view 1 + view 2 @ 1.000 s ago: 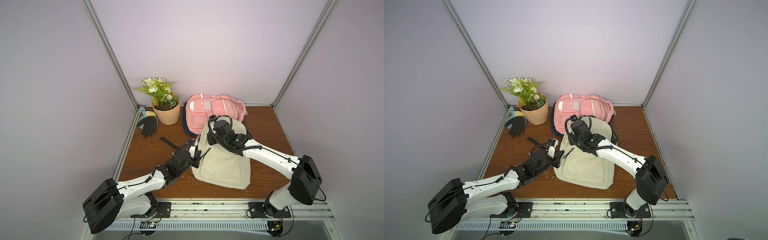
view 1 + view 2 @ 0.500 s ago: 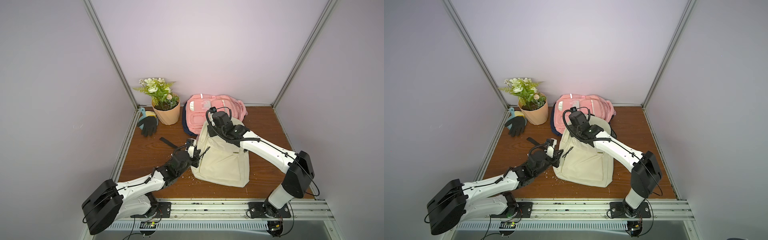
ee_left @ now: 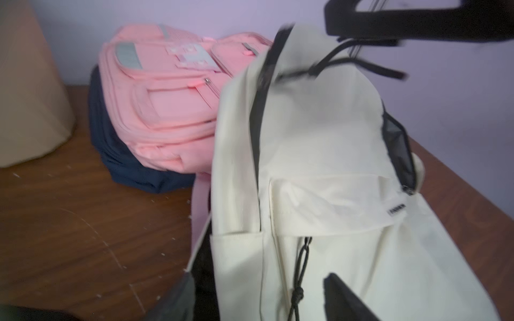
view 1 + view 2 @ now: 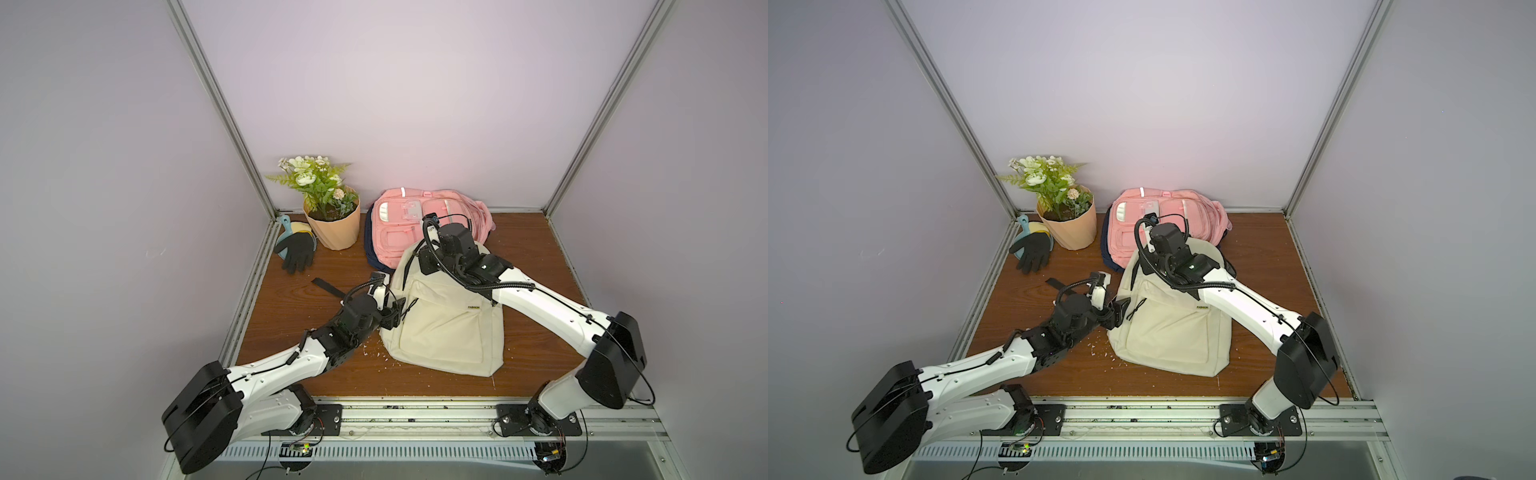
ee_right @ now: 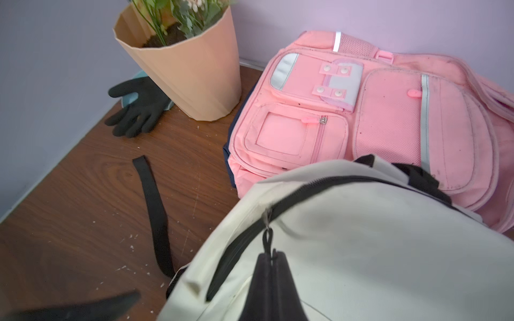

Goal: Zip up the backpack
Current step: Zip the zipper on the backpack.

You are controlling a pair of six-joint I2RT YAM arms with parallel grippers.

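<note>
Left arm reaches low from the near-left, forearm stretched across the table (image 4: pixel 286 324). Left gripper (image 4: pixel 394 316) sits at the left edge of the backpack (image 4: pixel 451 332), jaws spread wide and released; in the wrist view the bag's front lies between the fingers (image 3: pixel 347 300), nothing clamped.

The backpack is mid-table, bottom end near, top end far and propped against the pink bag (image 4: pixel 409 226).

Right arm comes from the near-right and angles over the backpack, wrist above its far top. Right gripper (image 5: pixel 272 257) is clenched on the zipper pull (image 5: pixel 267 236), which sits on the zipper (image 5: pixel 306 191) at the top left curve.

Strap (image 4: pixel 328 286) lies loose, left of the backpack. Far left: glove (image 4: pixel 297 251) and pot (image 4: pixel 334 226).
</note>
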